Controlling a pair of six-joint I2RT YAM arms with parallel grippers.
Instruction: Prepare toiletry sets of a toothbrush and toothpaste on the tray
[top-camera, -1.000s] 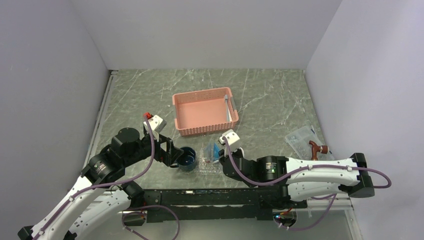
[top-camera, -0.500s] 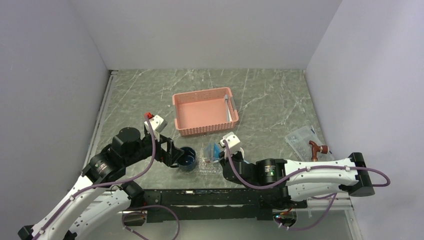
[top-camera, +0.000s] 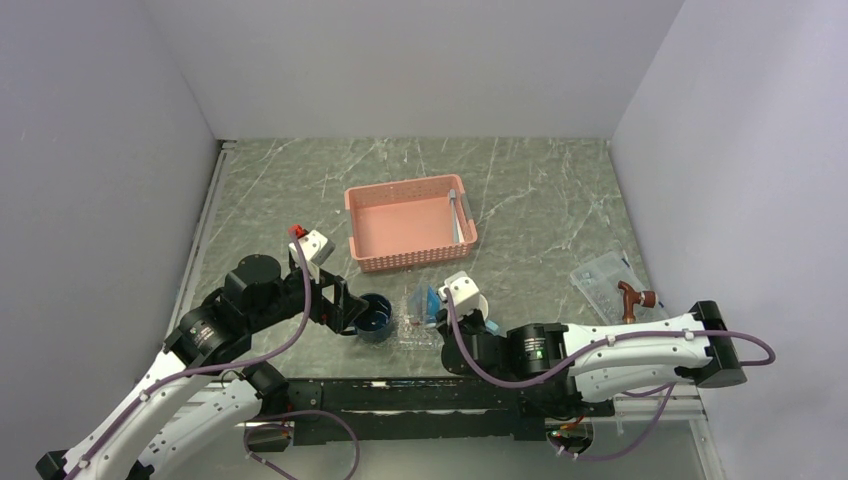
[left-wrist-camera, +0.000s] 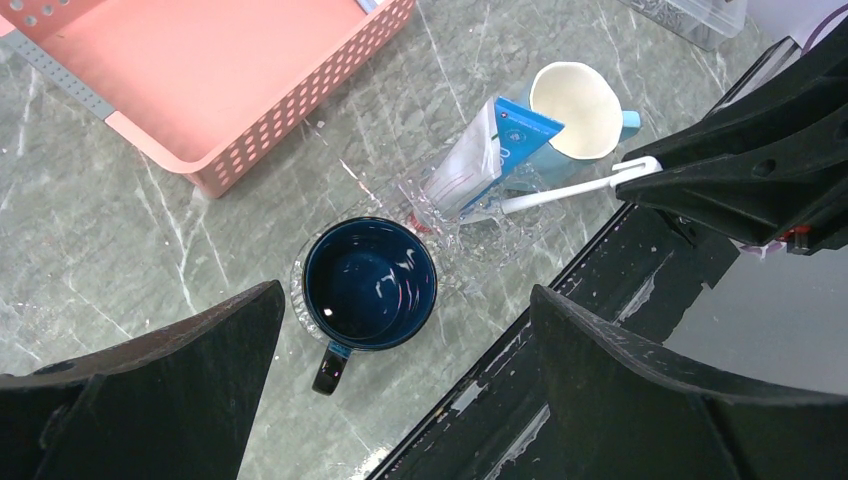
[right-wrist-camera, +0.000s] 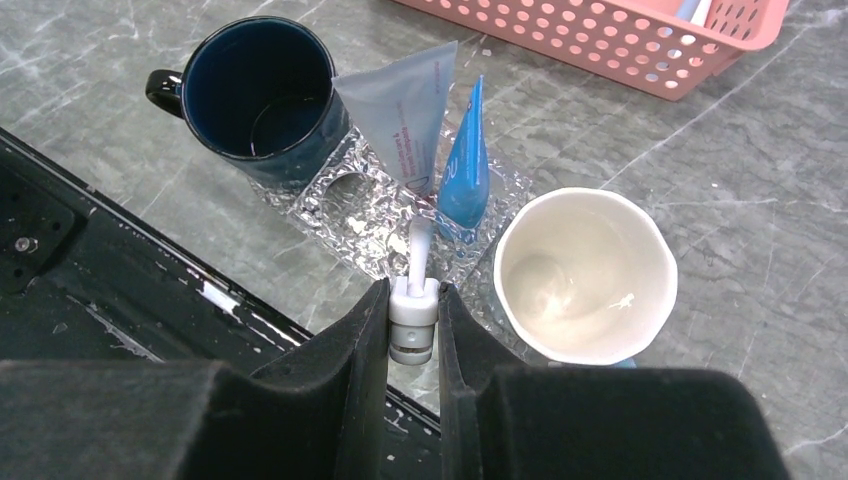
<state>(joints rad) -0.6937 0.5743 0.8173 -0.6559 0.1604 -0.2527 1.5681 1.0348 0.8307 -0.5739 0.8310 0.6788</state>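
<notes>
Slim white toothbrush at glittery clear tray.
Right claw (right-wrist-camera: 413, 300) was clamped on the toothbrush (right-wrist-camera: 419, 245), whose tip lay over the textured oval tray (right-wrist-camera: 370, 235) beside flat blue tube (right-wrist-camera: 465, 175) and white tube (right-wrist-camera: 405, 105); left claw (left-wrist-camera: 405, 295) gaped wide, empty, above navy mug (left-wrist-camera: 368, 280).

The right gripper (right-wrist-camera: 413, 318), with the toothbrush (right-wrist-camera: 418, 255) in its grasp, has drawn back slightly toward the near edge of the table (top-camera: 540, 200). The right arm (top-camera: 620, 352) has barely shifted.
</notes>
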